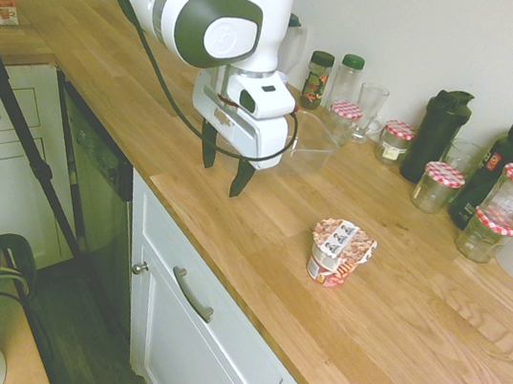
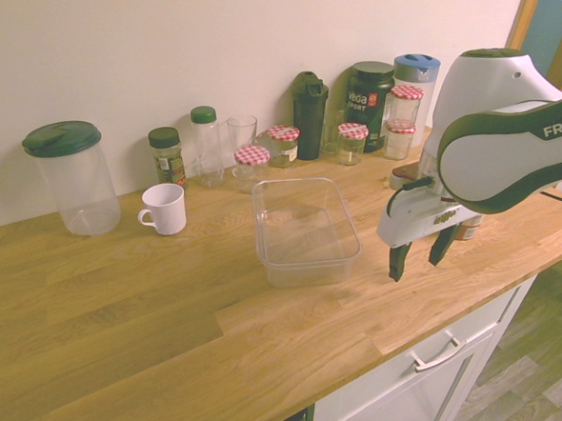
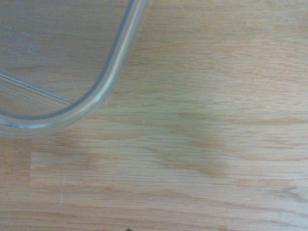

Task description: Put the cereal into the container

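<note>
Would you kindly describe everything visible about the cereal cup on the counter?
The cereal cup is a small single-serve tub with red-and-white printed sides and a flat brownish peel-off lid bearing a white label. It looks sealed and stands upright on the wooden counter, alone, touched by nothing. The open gripper hangs apart from it, beside the clear container.

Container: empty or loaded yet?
Empty. The container shows only bare clear walls and wood through its floor; the cereal stands upright on the counter, outside it.
</note>
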Controlling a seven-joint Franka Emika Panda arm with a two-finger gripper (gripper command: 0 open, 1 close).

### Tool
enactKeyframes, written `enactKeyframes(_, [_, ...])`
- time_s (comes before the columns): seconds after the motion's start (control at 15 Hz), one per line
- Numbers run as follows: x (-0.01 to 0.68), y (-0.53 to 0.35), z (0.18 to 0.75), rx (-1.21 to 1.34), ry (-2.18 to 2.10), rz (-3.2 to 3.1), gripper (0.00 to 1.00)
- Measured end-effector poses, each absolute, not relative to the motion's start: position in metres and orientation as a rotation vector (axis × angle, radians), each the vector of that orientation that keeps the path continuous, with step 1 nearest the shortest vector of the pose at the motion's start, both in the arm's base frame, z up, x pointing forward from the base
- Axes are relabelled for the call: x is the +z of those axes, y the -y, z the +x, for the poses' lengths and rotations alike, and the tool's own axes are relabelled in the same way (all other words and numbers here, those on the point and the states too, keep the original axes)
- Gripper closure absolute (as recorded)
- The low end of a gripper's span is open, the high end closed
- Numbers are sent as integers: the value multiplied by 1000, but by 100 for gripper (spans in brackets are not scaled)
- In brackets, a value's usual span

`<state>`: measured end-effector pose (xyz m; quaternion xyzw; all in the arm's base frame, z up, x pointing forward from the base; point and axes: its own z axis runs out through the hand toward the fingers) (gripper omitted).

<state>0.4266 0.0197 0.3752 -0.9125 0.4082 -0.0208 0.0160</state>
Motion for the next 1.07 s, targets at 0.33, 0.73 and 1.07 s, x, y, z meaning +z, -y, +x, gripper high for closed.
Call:
enactKeyframes(0.33, [379, -9, 418, -108, -1311, -2794, 0])
enactKeyframes(0.73, [406, 48, 377, -214, -1493, -2613, 0])
enactKeyframes(1.07, [385, 103, 376, -213, -1680, -2493, 0])
